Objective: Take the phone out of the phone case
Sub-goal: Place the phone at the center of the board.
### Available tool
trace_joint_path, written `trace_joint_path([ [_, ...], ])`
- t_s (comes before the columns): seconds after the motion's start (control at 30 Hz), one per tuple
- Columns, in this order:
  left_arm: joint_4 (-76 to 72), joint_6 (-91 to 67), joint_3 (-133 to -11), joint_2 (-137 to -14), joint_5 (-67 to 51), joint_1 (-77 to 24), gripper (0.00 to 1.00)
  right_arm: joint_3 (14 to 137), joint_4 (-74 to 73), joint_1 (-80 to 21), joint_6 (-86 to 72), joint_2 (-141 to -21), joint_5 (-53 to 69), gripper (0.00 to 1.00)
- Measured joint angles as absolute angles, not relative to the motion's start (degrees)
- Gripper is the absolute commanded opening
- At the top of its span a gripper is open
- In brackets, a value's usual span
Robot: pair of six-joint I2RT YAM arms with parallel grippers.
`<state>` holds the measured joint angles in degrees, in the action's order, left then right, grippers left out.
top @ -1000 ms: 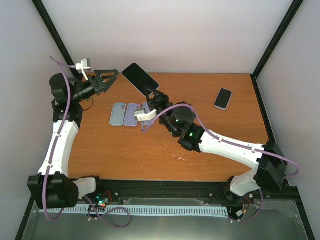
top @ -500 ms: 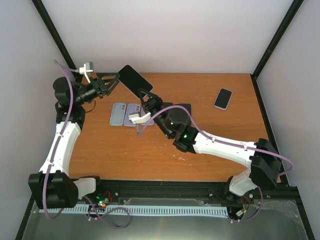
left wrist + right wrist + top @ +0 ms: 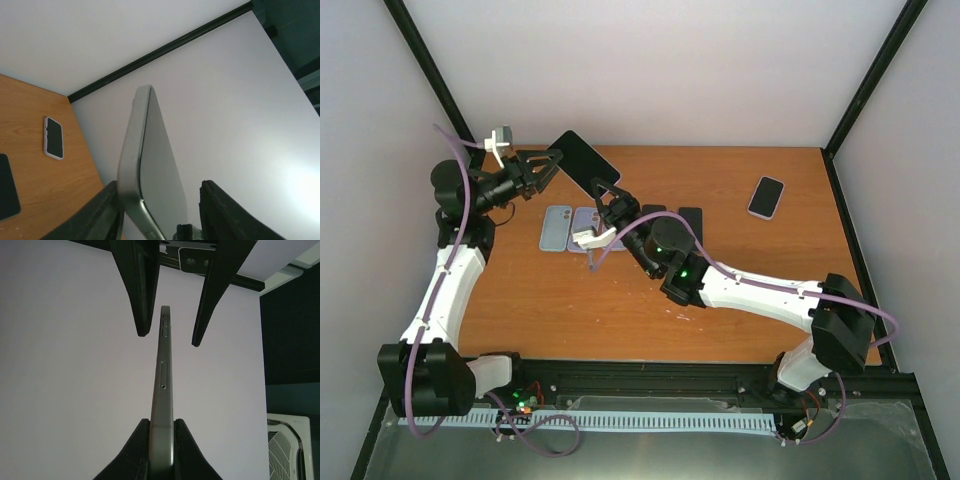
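Seen from above, the right jaws are clamped on the near end of the phone (image 3: 582, 158). They hold it aloft over the back left of the counter (image 3: 570, 300), above the pastel cases (image 3: 556, 228) lying there (it looks bare already), presumably as an offer for a handover. In the left wrist view the left jaws stand apart, straddling the phone (image 3: 150, 165) without gripping it. The right wrist view agrees: its own jaws pinch the phone (image 3: 165, 385) edge-on, and the left pair is spread either side of the far end.
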<state>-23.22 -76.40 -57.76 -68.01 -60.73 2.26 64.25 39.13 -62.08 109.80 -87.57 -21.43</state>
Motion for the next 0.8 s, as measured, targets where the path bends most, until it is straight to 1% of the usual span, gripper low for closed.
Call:
trace_joint_path([
  [0.1,-24.05,-77.03,-57.74,-68.12,-60.77,2.17,0.35,64.25,39.81,-62.17,110.02,-88.16,-21.43,0.03],
  [0.33,-25.41,-78.67,-57.39,-68.27,-60.75,2.15,0.14,64.25,41.91,-62.85,110.15,-88.92,-21.67,0.03],
  [0.4,-25.89,-79.15,-57.21,-68.29,-60.71,2.17,0.09,64.25,42.54,-62.96,110.08,-89.06,-21.74,0.06],
  [0.5,-26.61,-81.78,-57.14,-68.29,-60.69,2.17,0.01,64.14,42.68,-63.00,109.54,-89.21,-21.96,0.17],
  [0.8,-26.96,-80.25,-56.93,-68.75,-61.06,2.13,0.01,61.63,42.44,-62.94,106.72,-87.18,-22.74,0.55],
])
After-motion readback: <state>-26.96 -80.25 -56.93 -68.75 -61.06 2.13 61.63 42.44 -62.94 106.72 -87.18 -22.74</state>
